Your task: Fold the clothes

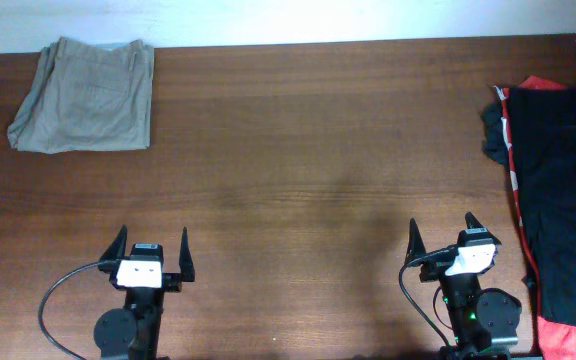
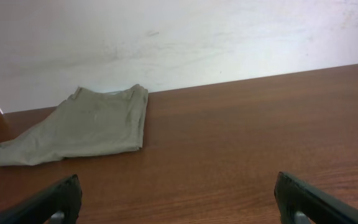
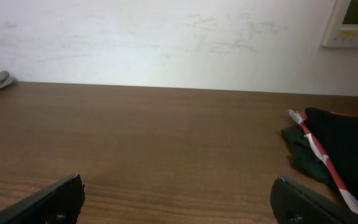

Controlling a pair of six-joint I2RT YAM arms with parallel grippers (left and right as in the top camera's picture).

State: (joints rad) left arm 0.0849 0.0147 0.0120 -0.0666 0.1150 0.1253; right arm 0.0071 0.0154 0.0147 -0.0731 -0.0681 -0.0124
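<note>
Bright, even light; wall overexposed overhead, wrist views perhaps slightly soft.

Folded trousers (image 1: 83, 97) lie far left on the table (image 1: 308, 130). Shorts (image 1: 566, 200) lie on a red shirt (image 1: 568, 337) at right. Left gripper (image 1: 153, 240) and right gripper (image 1: 442, 225) gape, empty.

Left tool (image 1: 153, 240) spread wide, right tool (image 1: 442, 228) likewise, both apparently empty

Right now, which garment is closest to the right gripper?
The black garment, lying over a red one at the table's right edge, just beside the right gripper. The khaki trousers sit folded in the far left corner.
</note>
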